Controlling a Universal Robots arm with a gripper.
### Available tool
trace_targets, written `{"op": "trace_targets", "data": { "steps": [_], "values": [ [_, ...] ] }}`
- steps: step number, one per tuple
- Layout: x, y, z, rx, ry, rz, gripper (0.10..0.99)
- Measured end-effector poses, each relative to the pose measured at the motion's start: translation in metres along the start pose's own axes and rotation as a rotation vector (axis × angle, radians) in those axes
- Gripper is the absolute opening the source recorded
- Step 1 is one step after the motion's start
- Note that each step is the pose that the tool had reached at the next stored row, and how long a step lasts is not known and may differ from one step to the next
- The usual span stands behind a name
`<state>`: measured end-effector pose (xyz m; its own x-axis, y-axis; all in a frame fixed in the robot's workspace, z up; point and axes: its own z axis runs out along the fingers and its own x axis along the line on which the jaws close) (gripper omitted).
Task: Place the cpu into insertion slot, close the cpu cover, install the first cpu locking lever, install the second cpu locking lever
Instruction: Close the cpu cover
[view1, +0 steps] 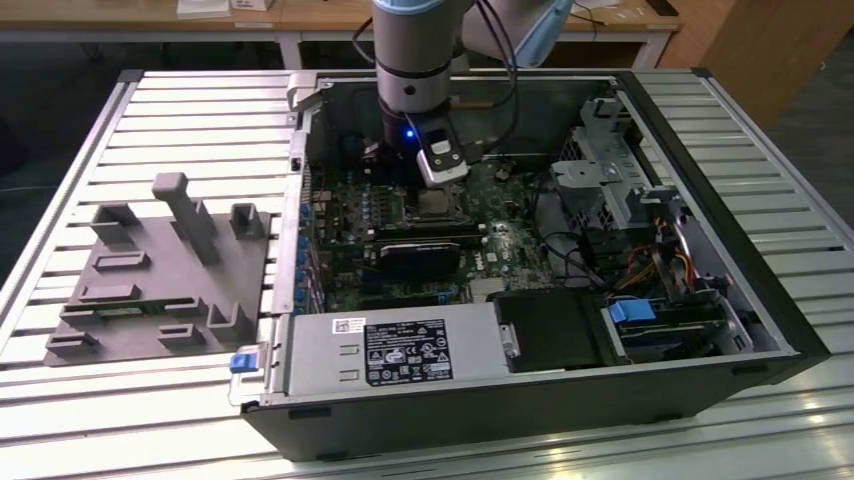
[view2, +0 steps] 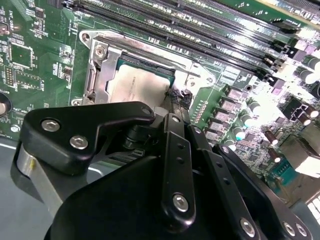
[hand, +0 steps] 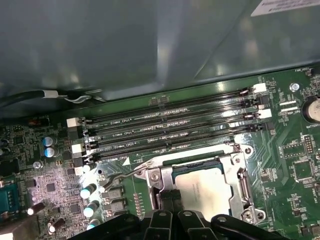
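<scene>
Cpu (hand: 205, 187) lies flat, top up, under the cpu cover (hand: 235, 165); pincer (hand: 170, 197) nearby, shut.

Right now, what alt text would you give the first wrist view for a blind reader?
The cpu sits in the insertion slot, framed by the silvery cpu cover, with the black gripper at the socket's edge. Four long memory slots run beside it.
</scene>
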<state>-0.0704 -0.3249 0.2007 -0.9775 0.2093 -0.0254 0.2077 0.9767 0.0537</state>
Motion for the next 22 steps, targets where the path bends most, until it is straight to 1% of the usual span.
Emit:
{"op": "trace_targets", "data": {
  "steps": [4,7,10,14,15,17,19,22],
  "values": [
    [-0.0001,0.0002,-0.0055,0.0,0.0003,0.0,0.102],
    [-0.002,0.0007,-0.0057,0.0,0.0002,0.0,0.102],
    [-0.0085,0.002,-0.0055,0.001,0.0014,0.0,0.102],
    [-0.021,0.0047,-0.005,0.002,0.0052,0.0,0.102],
    [-0.0231,0.0051,-0.005,0.002,0.0062,0.0,0.102],
    [-0.0238,0.0052,-0.0061,0.003,0.0069,0.0,0.102],
    [-0.0239,0.0055,-0.0093,0.002,0.0068,0.0,0.102],
    [-0.0242,0.006,-0.0185,0.002,0.0067,0.0,0.102]
  ]
}}
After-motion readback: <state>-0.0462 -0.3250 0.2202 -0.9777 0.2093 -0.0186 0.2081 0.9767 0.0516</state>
